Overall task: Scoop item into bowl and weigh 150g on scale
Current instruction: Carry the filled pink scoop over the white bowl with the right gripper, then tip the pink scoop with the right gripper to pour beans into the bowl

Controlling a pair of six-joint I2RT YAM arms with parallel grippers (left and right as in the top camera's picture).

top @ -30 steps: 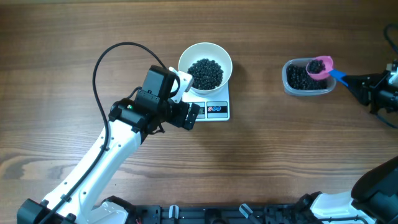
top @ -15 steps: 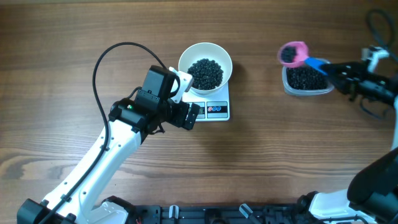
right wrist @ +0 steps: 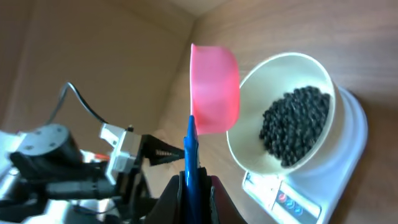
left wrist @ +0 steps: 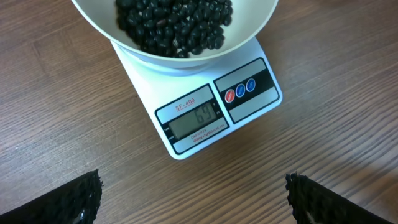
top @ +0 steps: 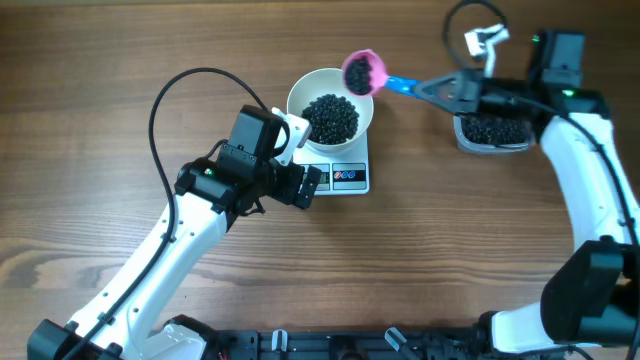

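Observation:
The white bowl (top: 296,100) stands on the scale (top: 348,176) and holds a heap of black beans, the item (top: 330,117). A pink scoop (top: 363,71) with beans in it hovers over the bowl's far right rim. My right gripper (top: 440,92) is shut on its blue handle (top: 402,85). In the right wrist view the scoop (right wrist: 214,87) sits beside the bowl (right wrist: 249,146), gripper (right wrist: 193,186) clamped on the handle. My left gripper (top: 312,186) stands open just in front of the scale; its view shows the display (left wrist: 196,118) and the beans (left wrist: 174,25).
A clear plastic tub (top: 493,130) with more black beans sits at the right, under my right arm. A black cable (top: 165,95) loops over the table left of the bowl. Bare wood lies between the scale and the tub.
My right arm has swung the loaded scoop leftward from above the tub to the bowl's rim. The left arm, bowl and scale have stayed put.

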